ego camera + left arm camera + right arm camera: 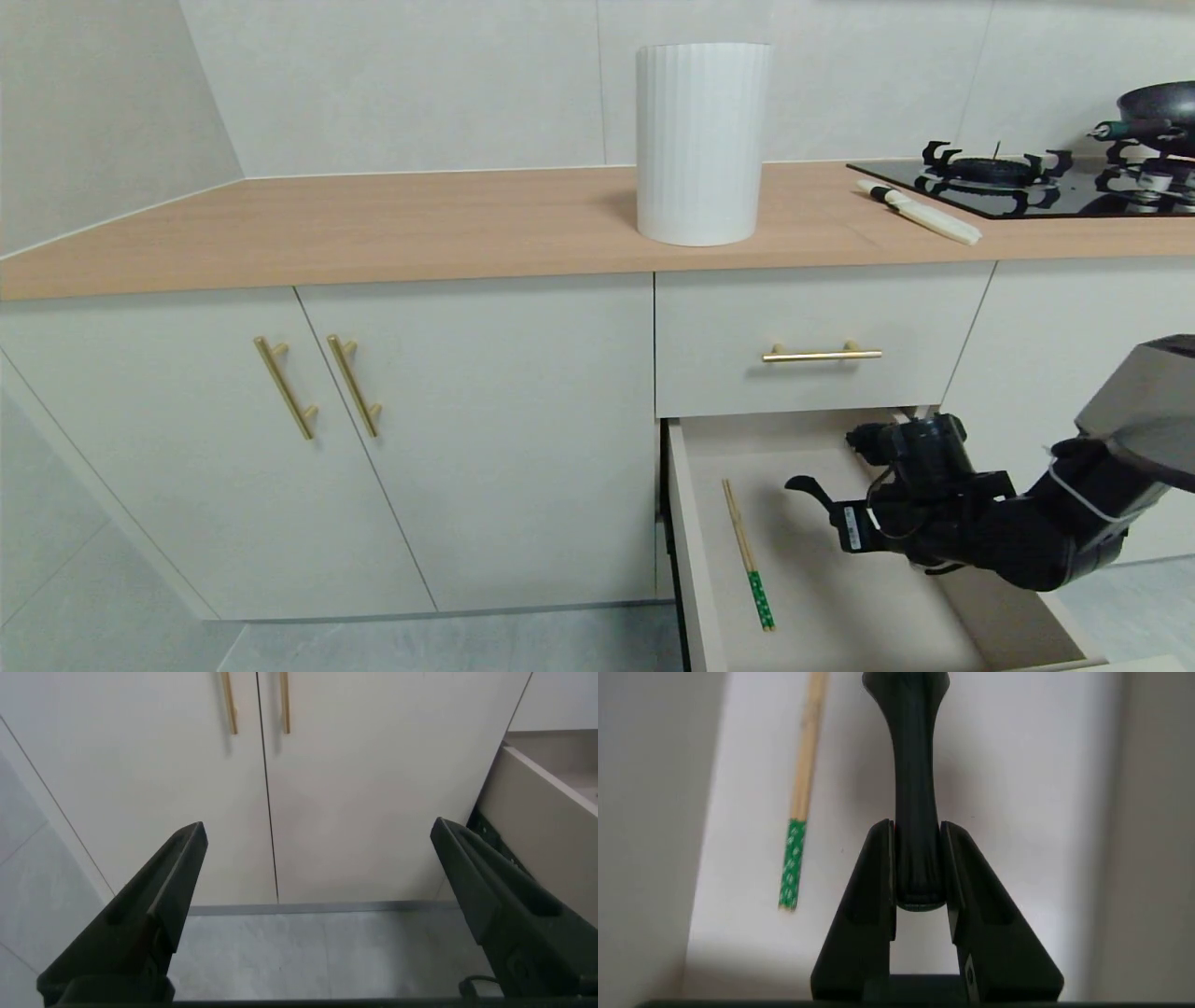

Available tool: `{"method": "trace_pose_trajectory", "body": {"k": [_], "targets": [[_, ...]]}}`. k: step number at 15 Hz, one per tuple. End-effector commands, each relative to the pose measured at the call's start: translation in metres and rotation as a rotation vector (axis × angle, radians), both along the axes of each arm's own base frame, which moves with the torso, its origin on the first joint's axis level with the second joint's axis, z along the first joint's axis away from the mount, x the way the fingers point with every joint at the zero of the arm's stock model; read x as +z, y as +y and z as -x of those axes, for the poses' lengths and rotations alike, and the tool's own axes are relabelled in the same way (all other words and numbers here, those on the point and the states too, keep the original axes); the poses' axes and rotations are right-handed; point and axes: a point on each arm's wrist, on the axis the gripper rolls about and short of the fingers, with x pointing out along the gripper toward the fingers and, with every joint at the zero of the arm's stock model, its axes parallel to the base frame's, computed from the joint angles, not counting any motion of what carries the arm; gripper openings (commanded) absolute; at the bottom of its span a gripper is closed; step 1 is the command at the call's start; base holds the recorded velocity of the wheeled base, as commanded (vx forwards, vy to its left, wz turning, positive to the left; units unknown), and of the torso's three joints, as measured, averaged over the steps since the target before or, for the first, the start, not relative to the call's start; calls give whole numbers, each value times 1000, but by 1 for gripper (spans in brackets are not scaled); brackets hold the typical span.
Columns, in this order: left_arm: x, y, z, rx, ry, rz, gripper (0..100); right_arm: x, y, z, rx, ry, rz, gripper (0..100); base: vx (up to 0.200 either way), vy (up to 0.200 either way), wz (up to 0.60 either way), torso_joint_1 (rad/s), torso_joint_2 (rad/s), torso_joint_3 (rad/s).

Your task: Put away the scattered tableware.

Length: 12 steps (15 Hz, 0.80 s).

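The lower drawer (689, 523) stands pulled out. A pair of wooden chopsticks (747, 556) with green ends lies on its floor near the left wall, also in the right wrist view as chopsticks (801, 793). My right gripper (845, 511) hangs over the drawer, shut on a black utensil (915, 784) by its handle; the utensil's curved end (805, 487) points toward the chopsticks. My left gripper (318, 924) is open and holds nothing, low in front of the cabinet doors. A white-handled utensil (920, 213) lies on the counter beside the stove.
A tall white ribbed container (703, 140) stands on the wooden counter (373, 224). A gas stove (1027, 177) with a dark pan (1158, 103) is at the back right. A closed drawer with a gold handle (822, 354) sits just above the open one.
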Motion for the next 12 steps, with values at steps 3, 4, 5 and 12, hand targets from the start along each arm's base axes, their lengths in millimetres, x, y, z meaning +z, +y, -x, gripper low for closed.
{"method": "trace_pose_trajectory", "body": {"k": [3,4,5,12], "targets": [[0,0,0,1,0,1,100,-44,4,-13,-8,37,17,0,0,0,0,0,0,0],[0,0,0,1,0,1,100,-50,4,-14,-12,32,24,0,0,0,0,0,0,0],[0,0,0,-1,0,1,100,-54,4,-15,-19,35,36,0,0,0,0,0,0,0],[0,0,0,1,0,1,100,-63,5,-21,-29,41,50,0,0,0,0,0,0,0]]}}
